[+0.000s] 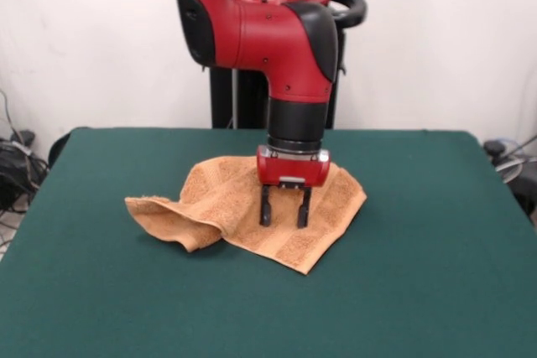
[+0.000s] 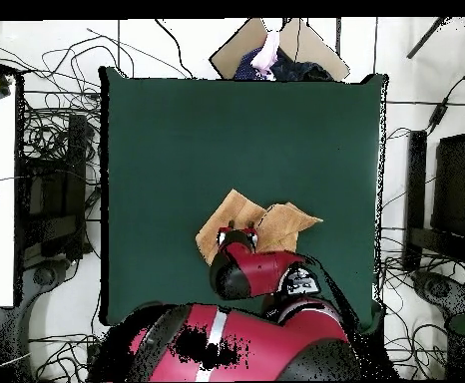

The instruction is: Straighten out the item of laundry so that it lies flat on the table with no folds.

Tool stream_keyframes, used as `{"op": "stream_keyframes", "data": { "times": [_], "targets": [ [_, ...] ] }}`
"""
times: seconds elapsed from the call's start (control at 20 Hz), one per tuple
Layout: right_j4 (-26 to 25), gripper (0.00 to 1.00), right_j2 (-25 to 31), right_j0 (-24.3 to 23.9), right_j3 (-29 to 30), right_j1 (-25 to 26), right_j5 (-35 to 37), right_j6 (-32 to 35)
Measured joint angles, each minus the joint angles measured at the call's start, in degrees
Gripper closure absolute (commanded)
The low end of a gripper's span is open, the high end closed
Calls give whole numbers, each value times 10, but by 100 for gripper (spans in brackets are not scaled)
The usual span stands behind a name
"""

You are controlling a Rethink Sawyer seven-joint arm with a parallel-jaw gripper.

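The orange-tan towel [image 1: 252,211] lies near the middle of the dark green table [image 1: 419,232]. Its right part lies flat with a band stripe showing. Its left part is folded over into a raised, rumpled flap [image 1: 172,222]. My gripper [image 1: 284,218] points down at a slight tilt over the towel's middle, its two black fingers [image 1: 265,208] apart and empty, tips at or just above the cloth. In the overhead view the towel [image 2: 281,227] shows past the red arm, and the gripper [image 2: 236,239] is mostly hidden under the wrist.
The arm's red elbow [image 1: 277,35] hangs above the table's far side. Cables and equipment [image 2: 52,199] lie on the floor around the table. A cardboard box [image 2: 281,45] sits beyond the table's edge opposite the robot.
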Motion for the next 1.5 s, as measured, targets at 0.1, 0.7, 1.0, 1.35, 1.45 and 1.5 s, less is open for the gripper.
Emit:
{"op": "stream_keyframes", "data": {
  "times": [0.1, 0.7, 1.0, 1.35, 1.45, 1.5],
  "targets": [
    [3, 0, -12, 10, 2, 7, -24, 0],
    [17, 0, -37, 26, 8, 24, -84, 0],
    [18, 0, -36, 25, 8, 25, -83, 0],
    [18, 100, -27, 16, 8, 22, -77, 0],
    [18, 100, -25, 14, 7, 20, -71, 0],
    [18, 100, -24, 14, 7, 19, -68, 0]
  ]
}}
